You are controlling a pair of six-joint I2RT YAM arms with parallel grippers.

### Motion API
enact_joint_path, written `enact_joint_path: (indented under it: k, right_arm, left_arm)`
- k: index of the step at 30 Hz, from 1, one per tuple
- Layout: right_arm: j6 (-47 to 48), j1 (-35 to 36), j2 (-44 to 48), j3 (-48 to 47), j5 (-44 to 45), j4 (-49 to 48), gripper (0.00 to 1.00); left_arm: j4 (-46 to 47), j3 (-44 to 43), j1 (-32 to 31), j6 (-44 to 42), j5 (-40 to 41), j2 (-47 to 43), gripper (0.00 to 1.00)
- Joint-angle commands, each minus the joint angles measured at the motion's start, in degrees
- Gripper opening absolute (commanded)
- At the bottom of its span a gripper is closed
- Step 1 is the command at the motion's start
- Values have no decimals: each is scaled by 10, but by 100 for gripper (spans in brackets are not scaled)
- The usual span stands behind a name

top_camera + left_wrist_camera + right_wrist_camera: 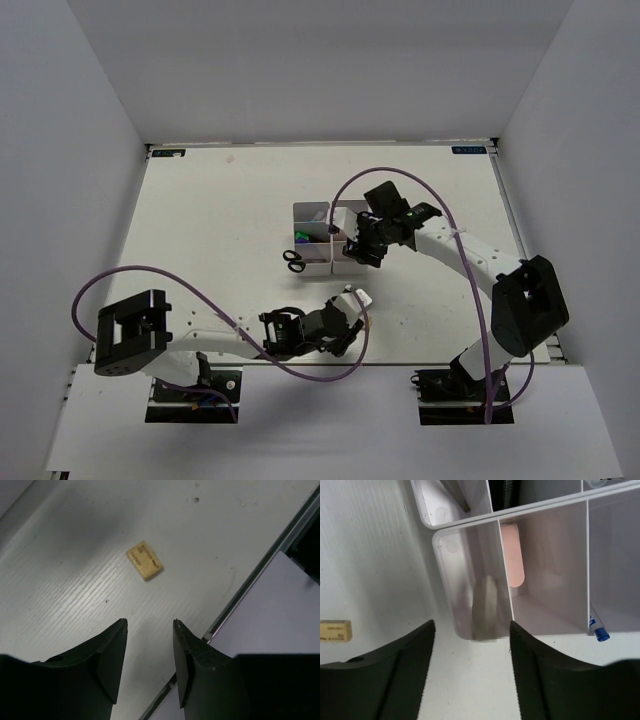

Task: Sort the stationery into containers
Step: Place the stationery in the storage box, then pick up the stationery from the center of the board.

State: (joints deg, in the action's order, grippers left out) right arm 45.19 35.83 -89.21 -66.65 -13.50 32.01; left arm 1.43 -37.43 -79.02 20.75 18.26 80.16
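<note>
tan eraser [144, 560] 1 | scissors [295, 263] 1 | pink piece [512, 555] 1

Seeing tan eraser [335, 630] clipped at right wrist view's left edge, and catching only a blue pen tip [599, 630] behind the containers' [550, 560] wall. Reading pinkish piece [512, 555] and grey eraser [485, 607] directly in the open containers.

Top external: fixed high behind my arm bases, facing down; far, takes in the whole desk [220, 220].
Left wrist: low over the desk, looking past the left hand [150, 645] to a tan eraser [144, 560], upper centre.
Right wrist: very near, over the right hand [470, 650] onto the bins [470, 555].
I find the eraser at the left edge here too, so both wrist views share it.
</note>
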Motion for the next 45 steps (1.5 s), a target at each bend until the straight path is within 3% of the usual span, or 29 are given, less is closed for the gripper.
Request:
enact_joint_path:
  k: [1, 4, 7, 8, 9, 10, 14, 17, 23, 29, 33, 35, 45]
  right_arm:
    - [-12, 5, 7, -29, -7, -4, 67]
    - [-28, 1, 22, -25, -13, -8, 69]
    - [-52, -1, 40, -25, -1, -8, 53]
    - [-69, -2, 57, -24, 8, -13, 25]
    - [-92, -2, 63, -18, 36, -19, 5]
    - [-124, -2, 69, -15, 74, -33, 0]
    - [-202, -5, 111, 12, 230, -72, 0]
    - [-244, -16, 134, 29, 260, -48, 0]
    - [-273, -34, 190, 89, 257, -60, 1]
    - [-279, -62, 223, 125, 243, -66, 7]
    - [-283, -80, 233, 139, 230, -66, 11]
    - [-287, -88, 239, 143, 220, -64, 20]
    - [-297, -125, 250, 134, 178, -49, 28]
  left_arm:
    - [18, -33, -7, -3, 5, 16, 52]
    - [23, -49, -9, -4, 3, 38, 52]
    - [30, -66, -11, -1, 4, 63, 52]
    - [31, -74, -12, 2, 5, 68, 51]
    - [39, -77, -11, 3, 3, 77, 51]
    - [40, -84, -15, 3, 6, 87, 49]
    - [44, -113, -21, 14, 31, 121, 42]
    - [40, -137, -21, 31, 78, 148, 39]
    - [-54, -214, -22, 78, 181, 221, 39]
    - [-128, -254, -24, 129, 235, 255, 40]
    - [-190, -287, -22, 164, 245, 279, 40]
    - [-198, -289, -22, 171, 235, 286, 40]
    - [-245, -330, -20, 215, 212, 340, 42]
